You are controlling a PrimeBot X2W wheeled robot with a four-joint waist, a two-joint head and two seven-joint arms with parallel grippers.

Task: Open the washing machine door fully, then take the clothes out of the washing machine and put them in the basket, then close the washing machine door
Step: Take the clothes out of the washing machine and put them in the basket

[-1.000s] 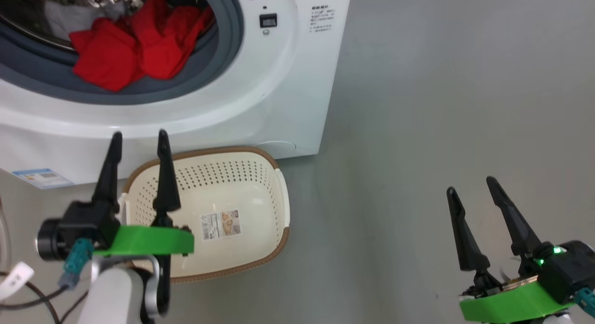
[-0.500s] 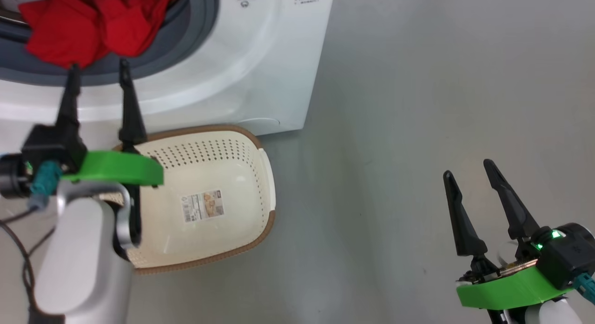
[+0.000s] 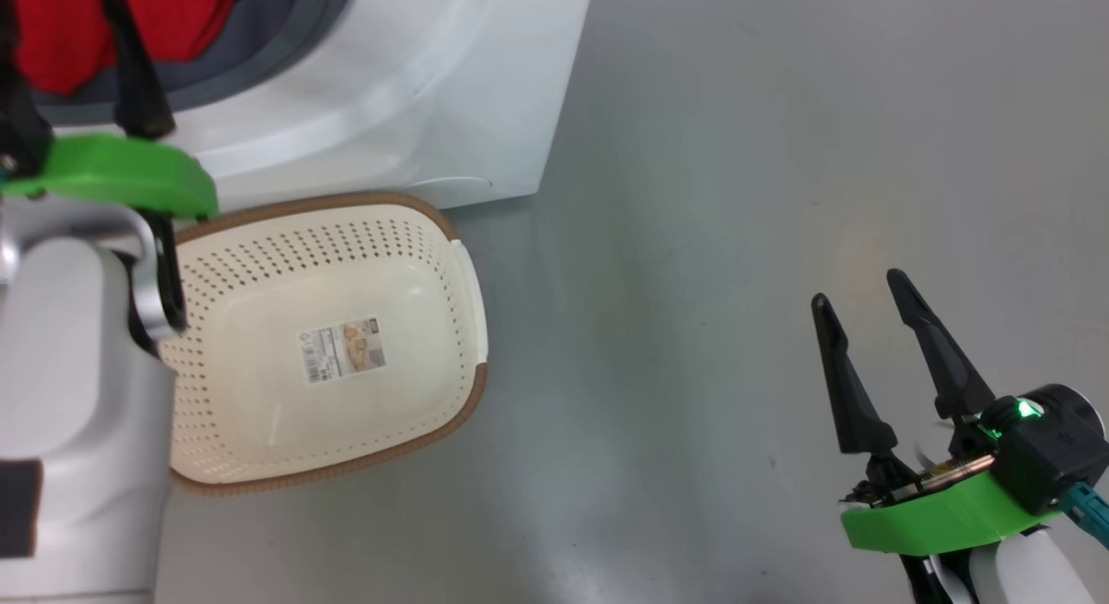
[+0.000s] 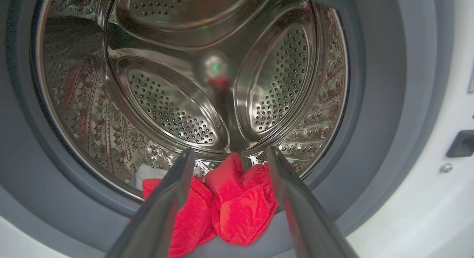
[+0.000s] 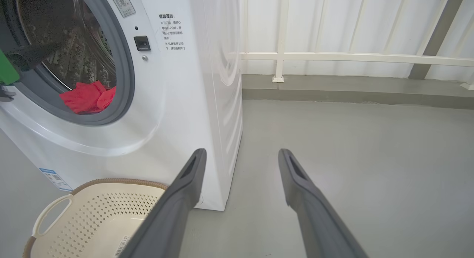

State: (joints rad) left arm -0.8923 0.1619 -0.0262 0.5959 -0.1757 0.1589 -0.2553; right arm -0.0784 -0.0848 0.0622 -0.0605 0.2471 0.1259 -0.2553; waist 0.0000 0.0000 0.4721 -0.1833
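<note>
Two sets of fingers are standing spread wide, and neither is holding anything. The left gripper (image 4: 230, 152) is pointing into the mouth of the washing machine (image 3: 390, 93). Its fingers are framing the clothes (image 4: 229, 202), a red bundle lying at the front lip of the steel drum (image 4: 166, 113) and spilling onto the grey gasket (image 4: 377, 102). I cannot tell whether they are touching the fabric. The basket (image 3: 346, 204) is sitting on the floor (image 3: 736, 197) just against the machine's front, its bottom label showing. The right gripper (image 3: 858, 290) is hovering over the floor, well apart from the basket.
</note>
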